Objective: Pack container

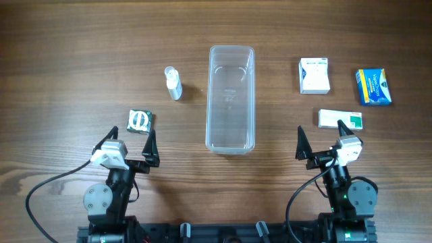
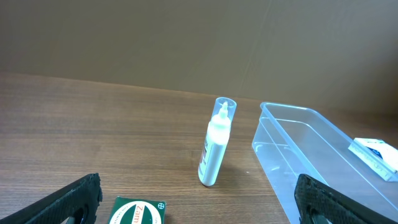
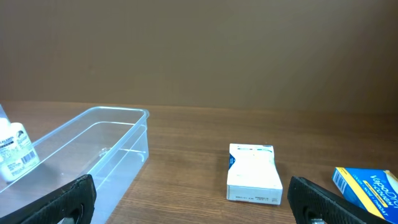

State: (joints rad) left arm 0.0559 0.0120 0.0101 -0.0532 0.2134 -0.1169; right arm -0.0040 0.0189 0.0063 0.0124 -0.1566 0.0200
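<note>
— Where is the clear, colourless, long rectangular plastic tub (image 1: 231, 98)?
— Mid-bench, its long side running from the far edge toward the near edge.
— The jaws?
— Left gripper (image 1: 129, 140) and right gripper (image 1: 322, 137), by the near edge, both spread wide, released.

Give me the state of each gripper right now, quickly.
Left gripper: open, holding nothing.
Right gripper: open, holding nothing.
</note>
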